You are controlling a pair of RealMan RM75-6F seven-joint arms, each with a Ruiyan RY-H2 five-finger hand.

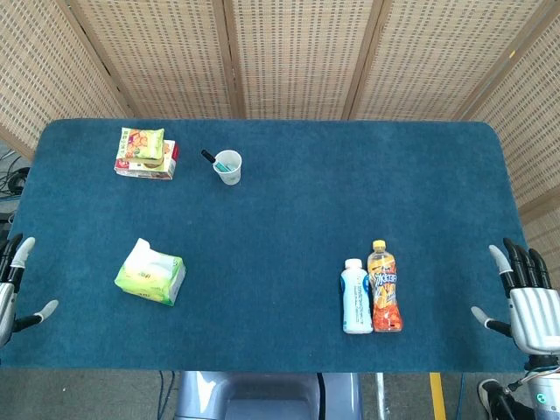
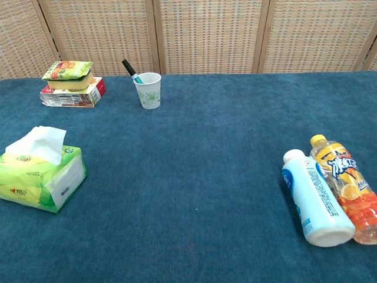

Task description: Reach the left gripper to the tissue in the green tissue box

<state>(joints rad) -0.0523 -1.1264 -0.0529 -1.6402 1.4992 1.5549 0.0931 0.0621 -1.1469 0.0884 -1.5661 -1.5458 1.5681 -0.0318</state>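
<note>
The green tissue box [image 1: 151, 277] [image 2: 40, 180] lies on the blue table at the left, with a white tissue [image 1: 140, 255] [image 2: 40, 142] standing out of its top. My left hand [image 1: 12, 289] shows at the left edge of the head view, off the table's side and well left of the box, fingers spread and empty. At the right edge of the same view my right hand [image 1: 526, 302] hangs beside the table with fingers apart, holding nothing. Neither hand appears in the chest view.
A white bottle [image 1: 355, 297] [image 2: 311, 198] and an orange drink bottle [image 1: 384, 288] [image 2: 349, 186] lie side by side at the right. A paper cup [image 1: 228, 166] [image 2: 148, 90] with a pen stands at the back. A snack bag on a red box [image 1: 146, 154] [image 2: 70, 85] is back left.
</note>
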